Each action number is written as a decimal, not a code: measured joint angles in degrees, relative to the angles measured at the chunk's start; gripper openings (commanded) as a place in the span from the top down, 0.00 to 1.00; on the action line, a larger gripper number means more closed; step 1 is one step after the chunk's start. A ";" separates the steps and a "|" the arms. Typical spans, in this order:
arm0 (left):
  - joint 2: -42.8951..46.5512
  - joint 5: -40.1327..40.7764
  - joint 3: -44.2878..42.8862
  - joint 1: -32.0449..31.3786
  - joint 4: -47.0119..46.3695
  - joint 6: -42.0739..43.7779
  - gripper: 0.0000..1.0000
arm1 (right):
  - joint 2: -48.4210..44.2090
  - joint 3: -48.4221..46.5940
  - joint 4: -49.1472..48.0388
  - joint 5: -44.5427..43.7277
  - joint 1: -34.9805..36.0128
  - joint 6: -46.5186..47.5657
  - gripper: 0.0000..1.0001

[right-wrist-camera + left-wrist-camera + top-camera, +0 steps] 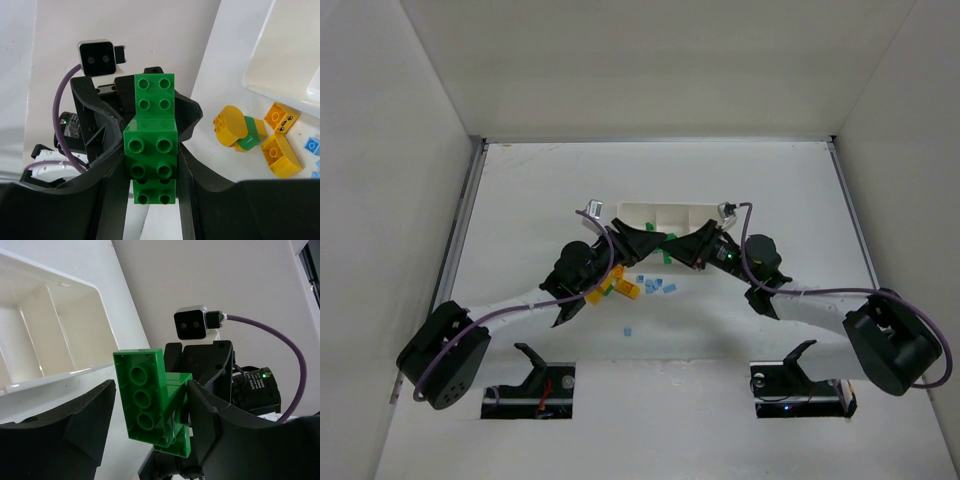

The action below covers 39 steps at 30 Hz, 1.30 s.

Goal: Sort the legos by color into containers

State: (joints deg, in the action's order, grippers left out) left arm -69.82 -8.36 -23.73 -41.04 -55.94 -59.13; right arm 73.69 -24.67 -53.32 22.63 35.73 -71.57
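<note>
- The right gripper (pixel 151 150) clamps a stack of green bricks (pixel 150 145). We see a finger pressed against each side, with the studs facing the wrist camera.
- The left gripper (pixel 150 390) flanks the same green bricks from the opposite side. One finger touches them, but its grip has not yet closed.
- The tray (pixel 620 208) lies at mid-table. Both grippers meet just beside its near rim, with the stack outside the compartments.
- The yellow bricks (pixel 620 288) and blue bricks (pixel 655 287) lie loose near the grippers, on the side toward the arm bases.
- The table (pixel 770 190) extends well beyond the tray to the side walls (pixel 410 200).
</note>
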 measured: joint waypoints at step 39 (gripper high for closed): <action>0.52 -2.95 2.38 3.65 -2.23 -6.56 0.83 | 0.90 1.22 -3.80 0.76 -3.93 0.22 0.40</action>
State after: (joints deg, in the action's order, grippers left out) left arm -69.30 -11.31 -21.34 -37.39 -58.17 -65.69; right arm 74.59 -23.44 -57.12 23.40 31.79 -71.35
